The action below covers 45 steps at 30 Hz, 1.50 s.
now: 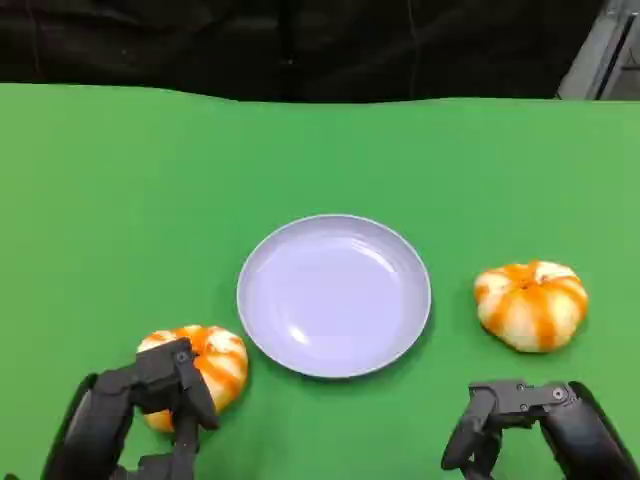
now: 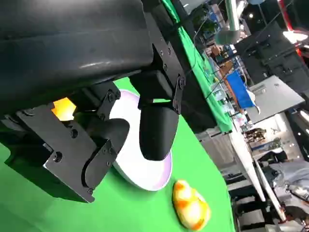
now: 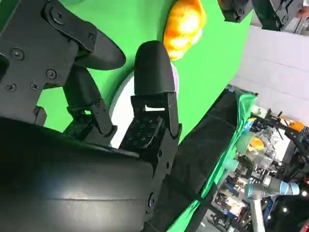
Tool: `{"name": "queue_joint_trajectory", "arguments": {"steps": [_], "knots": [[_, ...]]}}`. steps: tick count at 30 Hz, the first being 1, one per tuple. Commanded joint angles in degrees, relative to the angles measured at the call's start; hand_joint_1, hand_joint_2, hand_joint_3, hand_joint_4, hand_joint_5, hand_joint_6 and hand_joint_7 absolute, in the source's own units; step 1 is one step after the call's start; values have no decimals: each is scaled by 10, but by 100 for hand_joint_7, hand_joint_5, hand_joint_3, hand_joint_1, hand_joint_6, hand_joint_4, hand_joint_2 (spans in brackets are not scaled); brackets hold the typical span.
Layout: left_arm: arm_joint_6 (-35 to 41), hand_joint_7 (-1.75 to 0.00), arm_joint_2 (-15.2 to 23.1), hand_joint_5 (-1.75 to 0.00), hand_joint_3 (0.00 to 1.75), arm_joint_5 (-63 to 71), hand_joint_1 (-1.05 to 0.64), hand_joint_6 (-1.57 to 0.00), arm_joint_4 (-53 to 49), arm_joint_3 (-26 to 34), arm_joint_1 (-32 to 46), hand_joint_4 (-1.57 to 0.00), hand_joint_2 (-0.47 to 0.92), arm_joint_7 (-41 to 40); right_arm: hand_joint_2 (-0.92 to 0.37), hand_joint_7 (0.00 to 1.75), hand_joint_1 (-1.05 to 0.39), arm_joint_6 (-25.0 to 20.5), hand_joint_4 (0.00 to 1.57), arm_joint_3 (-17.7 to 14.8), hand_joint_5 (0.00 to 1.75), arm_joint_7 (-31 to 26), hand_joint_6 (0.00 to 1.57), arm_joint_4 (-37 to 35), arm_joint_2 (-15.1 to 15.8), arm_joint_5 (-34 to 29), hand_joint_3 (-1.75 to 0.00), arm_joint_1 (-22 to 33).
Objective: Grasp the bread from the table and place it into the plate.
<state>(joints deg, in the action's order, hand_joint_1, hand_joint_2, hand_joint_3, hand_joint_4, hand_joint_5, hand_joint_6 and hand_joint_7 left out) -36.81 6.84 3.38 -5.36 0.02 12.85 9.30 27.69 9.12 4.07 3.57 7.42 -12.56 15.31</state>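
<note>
- A pale lilac plate [image 1: 334,296] sits near the middle of the green counter [image 1: 120,180], and it holds nothing.
- One orange-and-white striped bread [image 1: 205,368] lies on the counter just left of the plate, near its front edge.
- The left hand [image 1: 150,400] is right at this bread, its black fingers [image 1: 185,385] lying over the side of the bread that faces away from the plate. Whether they truly grip the bread I cannot tell; the left wrist view shows only an orange patch [image 2: 63,108] behind the hand's shell.
- A second bread [image 1: 531,304] of the same kind lies on the counter right of the plate, a little apart from the rim.
- The right hand [image 1: 525,420] hovers in front of this second bread, farther from the plate, and does not touch it. Its fingers [image 1: 480,425] are apart and hold nothing, so it is released.
- In the right wrist view the plate rim [image 3: 121,96] shows between the right hand's fingers.
</note>
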Motion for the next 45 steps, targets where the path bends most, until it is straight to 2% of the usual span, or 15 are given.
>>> {"name": "queue_joint_trajectory", "arguments": {"steps": [1, 31, 32, 34, 45], "knots": [[-2, -160, 10, -175, 155, -5, 8, -81, 1, 5, 1, -91, 34, -2, 0, 101, -3, -2, 106, -4, 144, -3, 112, 7, 5, 0, -151, 1], [-8, -159, 9, -174, 155, 1, 6, -81, -4, 6, -2, -90, 33, -6, -1, 101, -5, -4, 105, -4, 144, -2, 112, 8, 5, 0, -149, 2], [-10, -141, 8, -159, 149, 1, 7, -78, -6, 6, -3, -84, 33, -7, -1, 101, -5, -3, 105, -4, 145, -2, 112, 8, 5, 0, -149, 2], [-13, -129, 8, -151, 146, 2, 7, -77, -10, 6, -5, -80, 34, -8, 0, 100, -5, -2, 106, -5, 145, -2, 112, 8, 5, 0, -150, 1], [-16, -123, 8, -148, 145, 2, 7, -78, -12, 7, -5, -79, 34, -7, 1, 100, -5, -2, 105, -5, 145, -2, 112, 8, 5, 0, -151, 1]]}}
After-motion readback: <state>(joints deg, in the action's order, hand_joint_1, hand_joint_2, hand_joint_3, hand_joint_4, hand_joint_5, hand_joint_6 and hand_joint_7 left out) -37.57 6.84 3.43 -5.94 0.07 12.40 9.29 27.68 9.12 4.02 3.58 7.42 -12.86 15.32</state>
